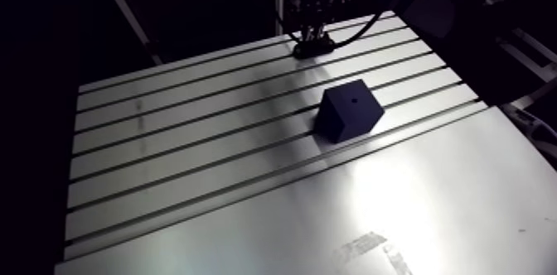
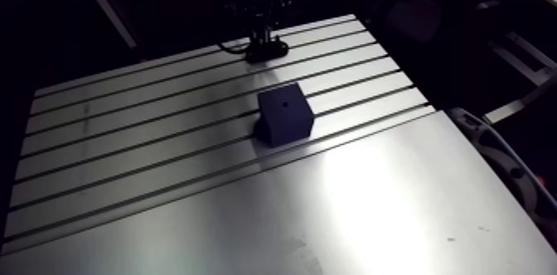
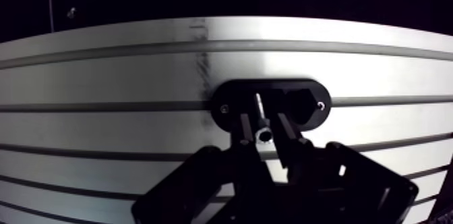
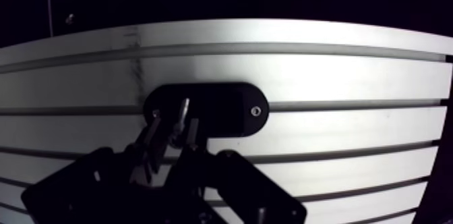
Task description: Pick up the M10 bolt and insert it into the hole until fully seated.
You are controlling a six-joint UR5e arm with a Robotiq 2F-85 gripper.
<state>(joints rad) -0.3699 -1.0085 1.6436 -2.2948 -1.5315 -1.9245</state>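
Observation:
In the wrist view a shiny M10 bolt (image 3: 260,108) stands in a black oval holder (image 3: 307,100) on the table. My gripper (image 3: 263,124) has its fingers on either side of the bolt with a gap, so it is open around it. In the arm view the gripper (image 1: 313,36) is down at the holder (image 1: 315,47) near the table's far edge. A dark cube-shaped block (image 1: 350,111) with a small hole (image 1: 354,103) in its top face sits mid-table, well in front of the gripper.
The slotted aluminium table (image 1: 191,154) runs in long grooves across the view. A smooth metal plate (image 1: 398,204) covers the near part. A second small hole (image 3: 321,105) shows in the holder beside the bolt.

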